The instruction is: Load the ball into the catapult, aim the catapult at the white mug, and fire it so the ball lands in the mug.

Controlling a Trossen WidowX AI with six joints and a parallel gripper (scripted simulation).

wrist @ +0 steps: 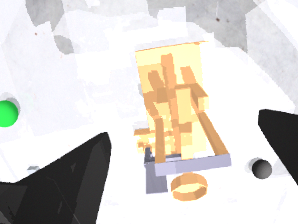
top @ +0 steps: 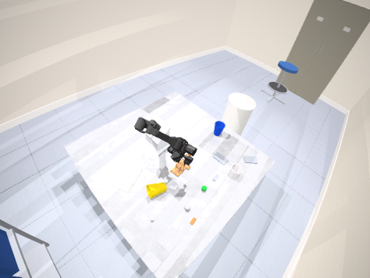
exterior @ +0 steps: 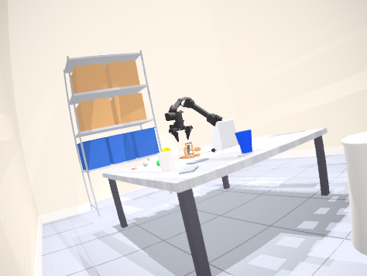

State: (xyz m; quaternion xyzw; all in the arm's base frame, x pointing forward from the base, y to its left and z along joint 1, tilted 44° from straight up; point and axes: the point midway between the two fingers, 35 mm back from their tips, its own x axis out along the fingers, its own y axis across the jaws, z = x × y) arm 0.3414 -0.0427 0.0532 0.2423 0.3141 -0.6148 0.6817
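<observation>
A: Where is the tool?
B: The black tool (top: 189, 155) (exterior: 183, 139) (wrist: 185, 128) hangs above the table (top: 129, 211) (exterior: 143, 176), fingers spread almost fully, holding nothing. Below is the orange catapult (top: 179, 169) (exterior: 190, 156) (wrist: 169, 70); its round cup (wrist: 189, 196) looks unloaded.
A: And the ball?
B: A dark ball (exterior: 213, 150) (wrist: 261, 169) lies just beside the catapult in the wrist view, probably the one to load; a green ball (top: 204, 188) (exterior: 158, 163) (wrist: 7, 113) lies on the opposite side. The white mug (top: 235, 172) (exterior: 166, 162) stands upright, apart.
A: Any advice?
B: Centre over the dark ball, descend straight, close gently, and keep both fingers off the catapult's frame
</observation>
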